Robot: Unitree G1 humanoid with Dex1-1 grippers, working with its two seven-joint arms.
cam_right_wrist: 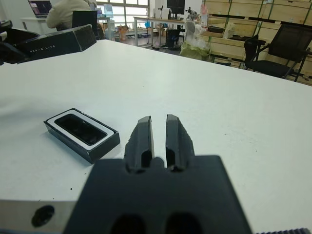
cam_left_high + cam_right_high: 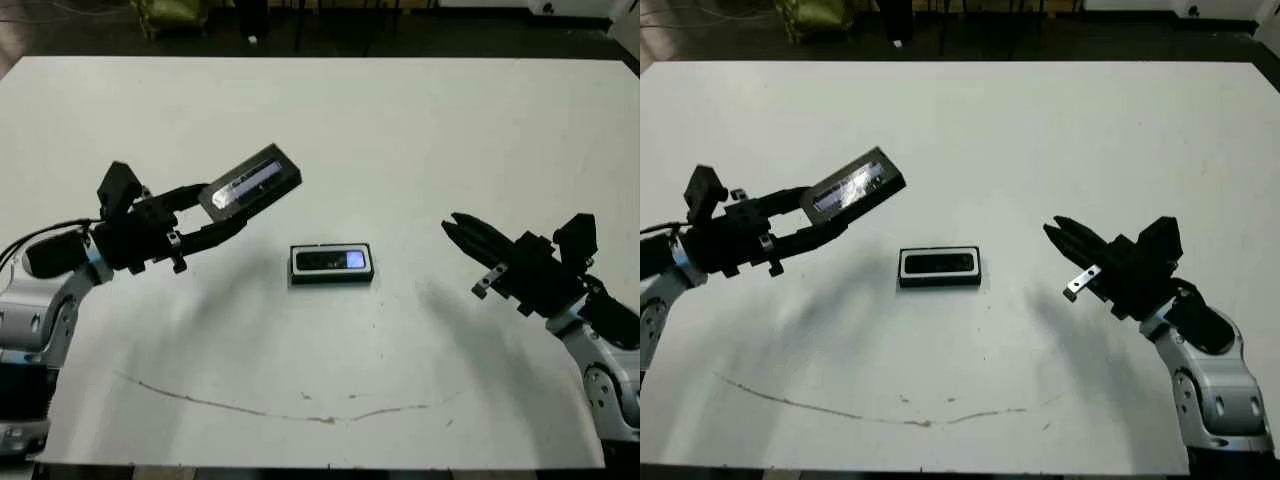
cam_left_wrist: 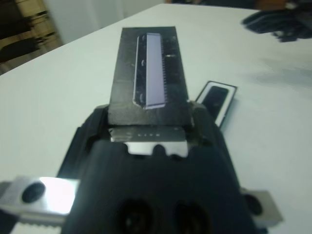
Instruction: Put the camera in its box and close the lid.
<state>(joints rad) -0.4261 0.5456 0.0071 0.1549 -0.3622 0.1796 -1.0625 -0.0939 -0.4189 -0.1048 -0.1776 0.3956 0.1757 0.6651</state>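
L jaws clamped on 1 lid (image 2: 251, 181), R jaws nearly closed, empty, 1 camera (image 2: 333, 261) in 1 box (image 2: 332, 278)

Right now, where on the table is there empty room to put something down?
Lots of it. The far stretch of the table is bare, and so is the near strip between the box and a thin dark scuff line. The middle is busiest: the left gripper holds the lid raised just left of the box, the right gripper hovering opposite.

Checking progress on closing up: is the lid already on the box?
No: the lid is held above the table in the left gripper, apart from the box.
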